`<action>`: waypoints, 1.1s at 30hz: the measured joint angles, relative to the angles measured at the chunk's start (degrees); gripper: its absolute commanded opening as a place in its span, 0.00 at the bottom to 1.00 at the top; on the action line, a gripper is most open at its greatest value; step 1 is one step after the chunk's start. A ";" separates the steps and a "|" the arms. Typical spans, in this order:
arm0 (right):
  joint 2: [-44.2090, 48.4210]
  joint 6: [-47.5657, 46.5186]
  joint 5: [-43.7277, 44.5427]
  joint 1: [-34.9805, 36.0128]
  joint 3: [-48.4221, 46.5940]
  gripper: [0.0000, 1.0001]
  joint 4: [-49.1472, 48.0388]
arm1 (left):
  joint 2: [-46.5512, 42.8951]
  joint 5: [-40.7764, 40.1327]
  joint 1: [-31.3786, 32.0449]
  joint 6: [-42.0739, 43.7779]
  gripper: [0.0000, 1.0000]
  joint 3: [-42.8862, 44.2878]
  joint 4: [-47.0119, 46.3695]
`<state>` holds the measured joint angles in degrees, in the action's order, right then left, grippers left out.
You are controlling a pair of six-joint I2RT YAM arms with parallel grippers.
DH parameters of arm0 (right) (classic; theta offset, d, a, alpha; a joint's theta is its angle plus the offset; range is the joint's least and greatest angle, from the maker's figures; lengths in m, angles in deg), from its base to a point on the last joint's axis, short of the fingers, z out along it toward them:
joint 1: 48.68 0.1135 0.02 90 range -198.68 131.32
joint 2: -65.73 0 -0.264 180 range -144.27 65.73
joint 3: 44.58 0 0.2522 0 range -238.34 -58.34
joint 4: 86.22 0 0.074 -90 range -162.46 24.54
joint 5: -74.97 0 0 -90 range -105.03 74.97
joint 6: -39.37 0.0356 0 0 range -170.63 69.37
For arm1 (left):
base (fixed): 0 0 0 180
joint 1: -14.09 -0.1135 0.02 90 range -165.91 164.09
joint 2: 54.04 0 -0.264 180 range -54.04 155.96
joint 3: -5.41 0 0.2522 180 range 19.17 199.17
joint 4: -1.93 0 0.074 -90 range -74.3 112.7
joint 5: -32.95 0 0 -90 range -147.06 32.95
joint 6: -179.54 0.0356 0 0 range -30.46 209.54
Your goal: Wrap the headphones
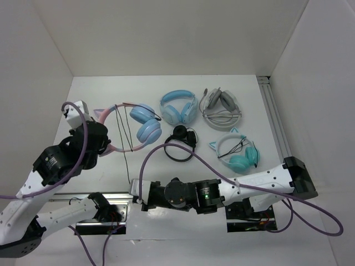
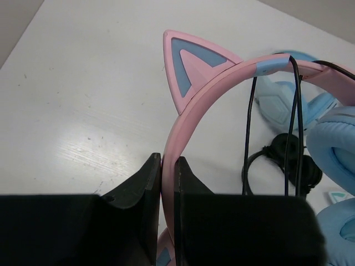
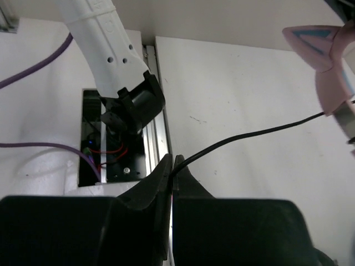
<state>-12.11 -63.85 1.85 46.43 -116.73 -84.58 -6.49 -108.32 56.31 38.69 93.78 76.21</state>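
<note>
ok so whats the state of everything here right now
pink headphones: held by the headband, cable partly looped over it
cable: stretched from the headband, pinched near its free end
left claw: shut on pink headphones
right claw: shut on cable
blue headphones: lying flat, untouched
grey headphones: lying flat, untouched
teal headphones: lying flat, untouched

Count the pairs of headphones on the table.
5: pink cat-ear pair far left, all-blue pair back centre, grey pair back right, teal cat-ear pair near right, black pair centre.

Headphones (image 2: 211,82) — matt plastic band; table (image 2: 83,83) — smooth, matt.
</note>
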 measured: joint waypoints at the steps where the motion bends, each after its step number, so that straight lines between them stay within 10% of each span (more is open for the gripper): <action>1: -0.11 -0.57 0.92 0.35 -1.18 0.00 1.88 | 0.39 0.02 0.00 0.20 0.00 -0.02 0.48; 17: -9.88 -16.09 20.50 7.28 -24.68 0.00 30.80 | -5.97 1.01 0.00 13.53 0.00 -4.83 4.20; 33: -9.60 -37.51 34.99 7.54 -23.02 0.00 27.91 | -3.19 19.32 0.00 31.06 0.00 -9.90 -3.61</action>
<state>-21.71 -101.35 36.85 53.97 -139.75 -56.67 -9.68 -89.00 56.31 69.75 83.87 72.60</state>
